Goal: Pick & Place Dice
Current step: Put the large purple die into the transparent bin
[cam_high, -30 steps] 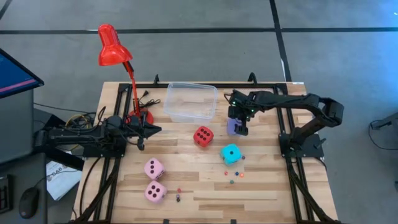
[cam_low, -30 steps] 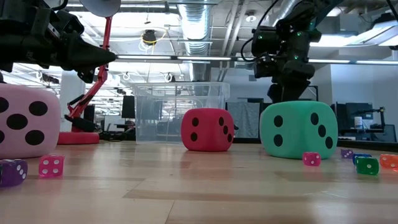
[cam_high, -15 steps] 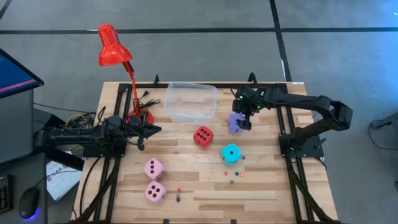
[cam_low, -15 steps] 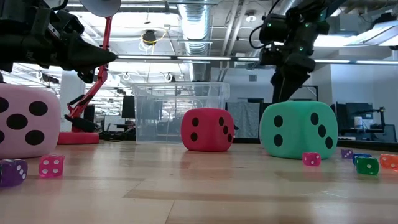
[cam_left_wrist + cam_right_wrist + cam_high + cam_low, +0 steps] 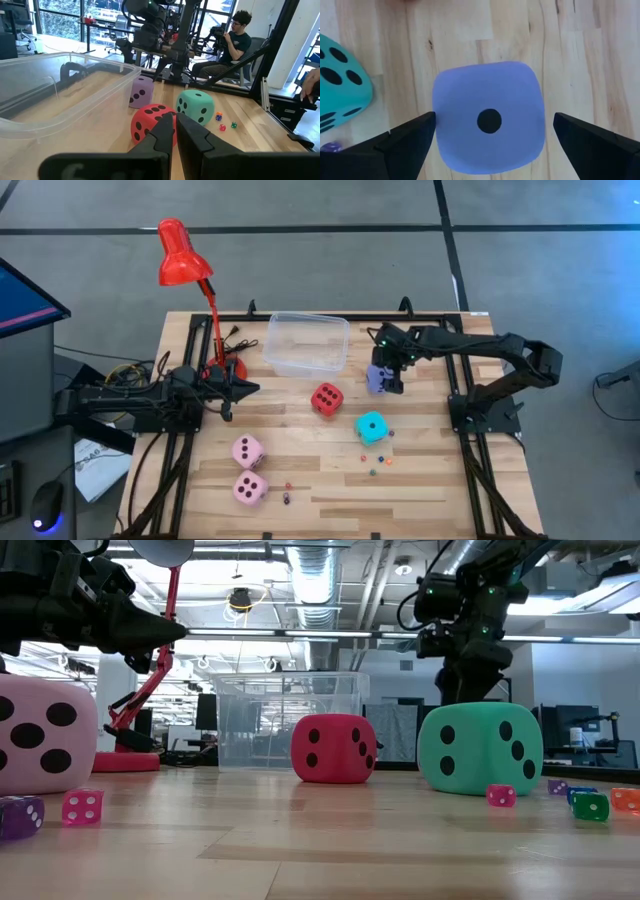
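The lavender die [image 5: 377, 378] sits on the table right of the clear bin, its one-pip face up [image 5: 489, 117]. My right gripper [image 5: 388, 373] hangs over it, pointing down and open, one finger on each side [image 5: 491, 124]. The red die [image 5: 326, 398] and cyan die [image 5: 372, 426] rest nearer the middle. Two pink dice [image 5: 248, 450] [image 5: 250, 488] lie near the front left. My left gripper [image 5: 240, 388] waits shut beside the lamp base. In the low view the cyan die [image 5: 480, 748] hides the lavender one. My right gripper comes at the lavender die from above with its fingers astride it. One fingertip [image 5: 422, 131] lies right at the die's side [image 5: 436, 125]; I cannot tell whether it touches. The other fingertip stands clear of the die, which rests on the table.
A clear plastic bin [image 5: 306, 343] stands at the far middle of the table. A red desk lamp [image 5: 185, 265] rises from its base [image 5: 225, 368] at the far left. Several tiny dice [image 5: 375, 465] are scattered near the front. A person [image 5: 235, 35] sits beyond the table.
My right gripper rose and tipped toward the far edge, then came back down over the lavender die. The die stands slightly nearer the far edge than a second ago.
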Available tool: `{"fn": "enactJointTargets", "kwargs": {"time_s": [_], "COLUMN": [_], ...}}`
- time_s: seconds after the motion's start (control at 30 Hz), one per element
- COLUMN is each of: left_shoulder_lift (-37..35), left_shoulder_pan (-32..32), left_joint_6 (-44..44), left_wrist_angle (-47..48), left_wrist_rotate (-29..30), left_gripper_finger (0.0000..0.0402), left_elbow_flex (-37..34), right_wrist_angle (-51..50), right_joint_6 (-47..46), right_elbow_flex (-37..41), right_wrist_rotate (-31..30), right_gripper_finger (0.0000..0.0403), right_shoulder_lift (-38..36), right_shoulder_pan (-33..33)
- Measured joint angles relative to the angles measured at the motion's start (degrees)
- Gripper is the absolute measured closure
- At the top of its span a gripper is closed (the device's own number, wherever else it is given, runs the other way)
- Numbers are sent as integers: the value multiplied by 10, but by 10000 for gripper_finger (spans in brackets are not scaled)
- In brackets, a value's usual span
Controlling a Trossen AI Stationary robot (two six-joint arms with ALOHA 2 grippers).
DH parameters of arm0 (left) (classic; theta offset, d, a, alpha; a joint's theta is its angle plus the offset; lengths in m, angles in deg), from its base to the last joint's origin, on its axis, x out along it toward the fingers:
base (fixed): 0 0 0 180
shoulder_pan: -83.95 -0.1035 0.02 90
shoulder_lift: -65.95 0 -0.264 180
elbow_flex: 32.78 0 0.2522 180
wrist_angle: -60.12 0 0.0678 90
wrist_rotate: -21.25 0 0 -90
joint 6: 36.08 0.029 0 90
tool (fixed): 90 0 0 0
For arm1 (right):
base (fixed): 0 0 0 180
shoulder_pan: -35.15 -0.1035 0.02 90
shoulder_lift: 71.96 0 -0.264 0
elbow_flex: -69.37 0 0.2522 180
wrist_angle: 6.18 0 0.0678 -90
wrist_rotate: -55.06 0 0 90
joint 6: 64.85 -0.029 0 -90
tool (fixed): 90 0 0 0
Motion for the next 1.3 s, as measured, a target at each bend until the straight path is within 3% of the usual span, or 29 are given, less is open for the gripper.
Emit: {"fn": "enactJointTargets", "kwargs": {"time_s": [0.77,1.3], "left_shoulder_lift": [0,0], "left_shoulder_pan": [0,0], "left_joint_6": [0,0], "left_wrist_angle": [0,0], "left_wrist_rotate": [0,0], "left_gripper_finger": [390,390], "left_elbow_flex": [0,0], "right_wrist_angle": [-2,49], "right_joint_6": [4,8], "right_elbow_flex": [0,39], "right_wrist_rotate": [30,19], "right_gripper_finger": [3,3], "right_shoulder_lift": [-3,-7], "right_shoulder_pan": [3,9]}}
